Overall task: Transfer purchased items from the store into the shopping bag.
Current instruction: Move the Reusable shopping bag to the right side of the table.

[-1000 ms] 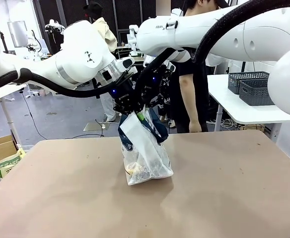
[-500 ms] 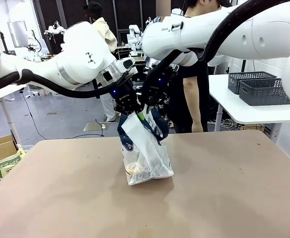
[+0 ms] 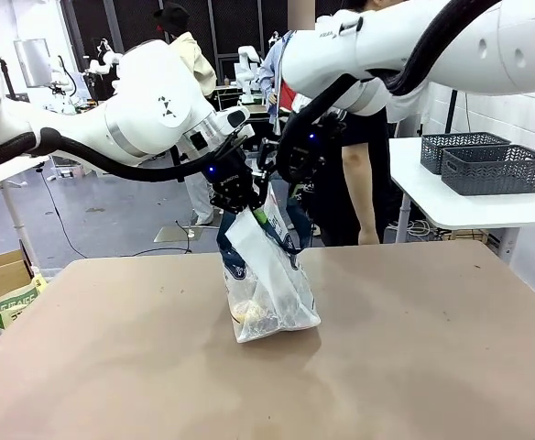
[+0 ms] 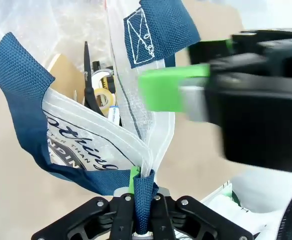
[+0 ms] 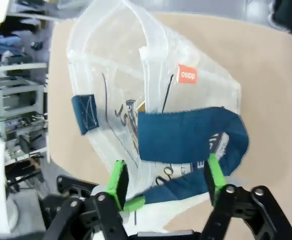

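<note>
We look across a tan table (image 3: 414, 367) that fills the lower half of the front view, with a white side table at the right edge carrying two dark grey lattice baskets (image 3: 474, 163). A person in dark clothes (image 3: 354, 174) stands behind the table at upper centre. In the middle of the frame stands the shopping bag (image 3: 266, 289), translucent and whitish, its base on the table and its top drawn up to a peak. Our left gripper (image 3: 240, 200) is at that peak, clamped shut on the bag's navy handle. Our right gripper (image 3: 290, 165) is just to the right of it and slightly higher, apart from the bag; from here we cannot tell how its fingers stand. Something yellowish shows through the bag's lower wall.

In the left wrist view, the left gripper (image 4: 143, 227) at bottom centre pinches a navy strap (image 4: 144, 202) between closed fingers. The shopping bag (image 4: 81, 145) hangs open in the left half, and inside at upper left we see a brown pad (image 4: 66, 75), scissors (image 4: 88, 80) with dark blades, and a round yellow roll (image 4: 104, 96). A blurred green pad of the other gripper (image 4: 168, 87) crosses the centre right.

In the right wrist view, the right gripper (image 5: 163, 180) stands open, with green pads (image 5: 118, 177) spread wide at the bottom. The shopping bag (image 5: 136, 75) lies beyond them with a navy strap (image 5: 186, 132) across the centre, nothing held between the fingers.
</note>
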Controlling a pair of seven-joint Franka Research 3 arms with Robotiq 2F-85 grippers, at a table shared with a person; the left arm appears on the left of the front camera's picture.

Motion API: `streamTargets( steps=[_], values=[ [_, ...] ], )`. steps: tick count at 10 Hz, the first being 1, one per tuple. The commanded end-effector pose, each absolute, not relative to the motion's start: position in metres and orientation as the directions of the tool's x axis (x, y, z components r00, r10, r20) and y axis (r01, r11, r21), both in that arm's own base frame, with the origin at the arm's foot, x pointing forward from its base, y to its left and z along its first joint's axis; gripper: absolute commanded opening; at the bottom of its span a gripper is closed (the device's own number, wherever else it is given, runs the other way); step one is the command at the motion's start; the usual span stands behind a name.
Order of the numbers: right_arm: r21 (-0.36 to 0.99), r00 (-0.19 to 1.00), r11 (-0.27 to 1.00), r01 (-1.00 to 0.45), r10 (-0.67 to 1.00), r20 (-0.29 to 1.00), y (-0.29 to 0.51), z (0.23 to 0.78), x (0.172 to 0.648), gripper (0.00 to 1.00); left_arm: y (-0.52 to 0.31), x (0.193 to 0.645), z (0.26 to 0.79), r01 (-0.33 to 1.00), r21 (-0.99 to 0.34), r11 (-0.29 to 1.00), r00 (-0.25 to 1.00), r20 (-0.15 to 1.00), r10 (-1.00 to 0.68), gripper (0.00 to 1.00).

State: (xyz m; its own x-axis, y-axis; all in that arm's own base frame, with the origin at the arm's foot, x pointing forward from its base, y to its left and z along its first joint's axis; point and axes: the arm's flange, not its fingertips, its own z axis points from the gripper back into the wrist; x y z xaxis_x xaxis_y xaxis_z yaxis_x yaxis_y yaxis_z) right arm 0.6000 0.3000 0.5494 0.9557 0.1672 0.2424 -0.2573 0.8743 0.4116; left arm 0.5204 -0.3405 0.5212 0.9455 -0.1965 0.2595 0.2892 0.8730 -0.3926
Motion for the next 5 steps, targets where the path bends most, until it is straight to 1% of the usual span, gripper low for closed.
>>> streamTargets(
  steps=[1,2,4,5],
  values=[
    [0.434,0.930,0.833,-0.343,0.237,0.281,0.262,0.547,0.571,1.00,-0.338,0.518,0.524,0.283,-0.398,0.872,0.948,0.254,-0.192,0.00],
    [0.416,0.898,0.800,-0.432,0.336,0.284,0.249,0.548,0.561,1.00,-0.338,0.518,0.524,0.283,-0.398,0.872,0.948,0.254,-0.192,0.00],
    [0.335,0.784,0.715,-0.613,0.498,0.371,0.217,0.550,0.537,1.00,-0.338,0.518,0.524,0.283,-0.398,0.872,0.948,0.254,-0.192,0.00],
    [0.307,0.710,0.650,-0.695,0.555,0.433,0.204,0.552,0.524,1.00,-0.338,0.518,0.524,0.283,-0.398,0.872,0.948,0.254,-0.192,0.00]
  ],
)
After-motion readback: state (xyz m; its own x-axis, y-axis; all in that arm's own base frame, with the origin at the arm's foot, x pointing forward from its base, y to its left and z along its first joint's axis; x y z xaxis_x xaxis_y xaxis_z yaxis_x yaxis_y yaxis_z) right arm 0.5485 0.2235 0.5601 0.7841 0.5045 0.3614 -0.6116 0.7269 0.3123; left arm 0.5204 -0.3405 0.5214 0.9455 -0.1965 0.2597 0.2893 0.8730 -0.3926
